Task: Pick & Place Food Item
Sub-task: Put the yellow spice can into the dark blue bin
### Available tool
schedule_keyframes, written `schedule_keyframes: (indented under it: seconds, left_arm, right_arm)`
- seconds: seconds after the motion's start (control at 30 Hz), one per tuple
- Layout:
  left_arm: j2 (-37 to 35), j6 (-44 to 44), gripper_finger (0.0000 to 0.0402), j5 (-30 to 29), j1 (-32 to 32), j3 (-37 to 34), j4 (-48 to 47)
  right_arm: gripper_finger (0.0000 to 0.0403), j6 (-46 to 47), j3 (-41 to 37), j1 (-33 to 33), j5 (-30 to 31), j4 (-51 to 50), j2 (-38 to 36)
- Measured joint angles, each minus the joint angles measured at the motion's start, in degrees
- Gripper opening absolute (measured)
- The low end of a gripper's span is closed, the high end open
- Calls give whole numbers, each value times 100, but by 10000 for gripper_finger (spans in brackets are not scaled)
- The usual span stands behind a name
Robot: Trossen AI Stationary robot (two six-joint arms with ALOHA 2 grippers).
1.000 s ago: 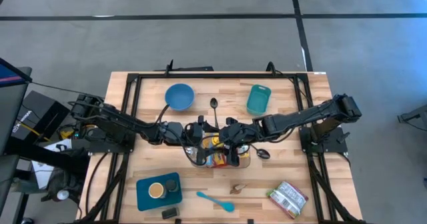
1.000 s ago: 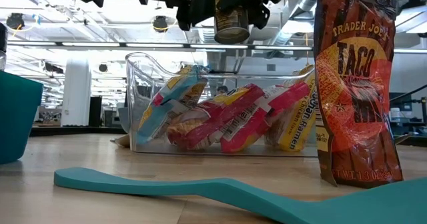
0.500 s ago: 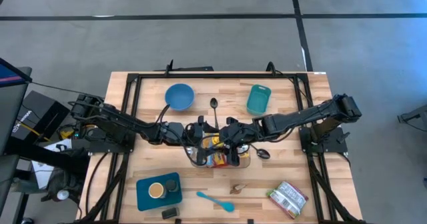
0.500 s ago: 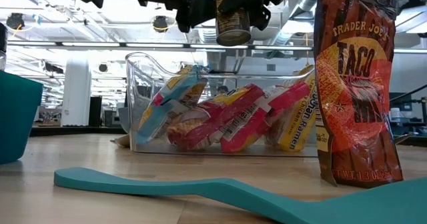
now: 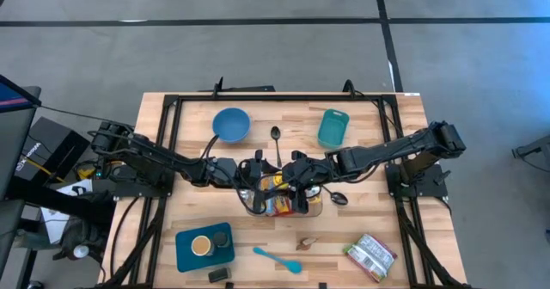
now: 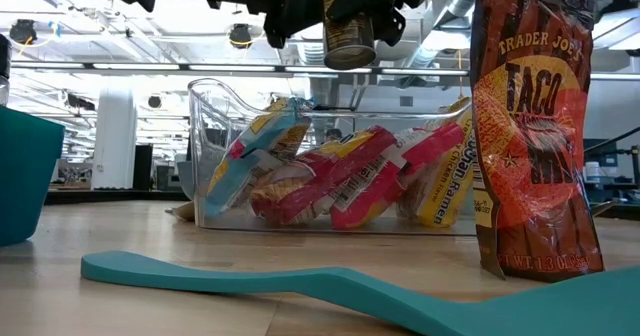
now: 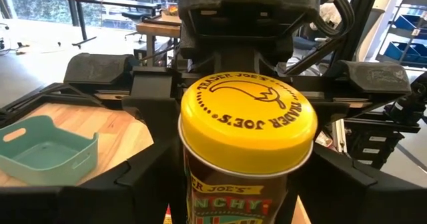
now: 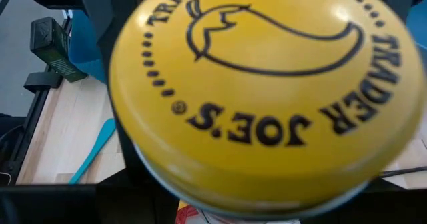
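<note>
Both hands meet over the middle of the surface, right above the clear bin of ramen packets. The jar, yellow lid and brown label, hangs between them, clear of the bin's rim, straight above the packets.

Right hand: fingers clamped on the jar, part open because the jar fills them. Its wrist view is nearly all yellow lid, so the jar sits tight up against that hand.

Left hand: just beside the jar on the opposite side. In the left wrist view the jar stands upright between its dark fingers, which flank the body below the lid. Contact can't be told; fingers look close in but not clearly pressing.

Change over the last second: jar has barely shifted in the low view, arms hold the same pose from above, and the left fingers have been narrowing in around the jar. Reads as a handover mid-air, right to left, with the left grasp not yet confirmed.

For the task: the jar is not placed yet. Risk is the right hand releasing before the left has a firm hold, which would drop the jar into the bin.

Taco bag and teal spatula stand nearer the low camera, well apart from both hands.
</note>
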Motion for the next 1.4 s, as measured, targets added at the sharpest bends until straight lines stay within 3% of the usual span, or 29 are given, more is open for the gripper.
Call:
schedule_keyframes:
  seconds: [0.23, 0.47, 0.67, 1.4]
  left_arm:
    - [0, 11, 216, -3, 0, -2, -2]
    - [0, 1, 235, -3, 0, -4, 2]
    - [0, 5, 215, -5, 0, -5, 2]
    - [0, 1, 215, -7, 0, -7, -2]
  right_arm:
    - [212, 31, 0, -2, 0, -7, 0]
    - [212, 14, 0, -2, 0, -2, 0]
    - [212, 18, 0, -2, 0, -4, 0]
    - [212, 5, 0, 0, -2, -4, -2]
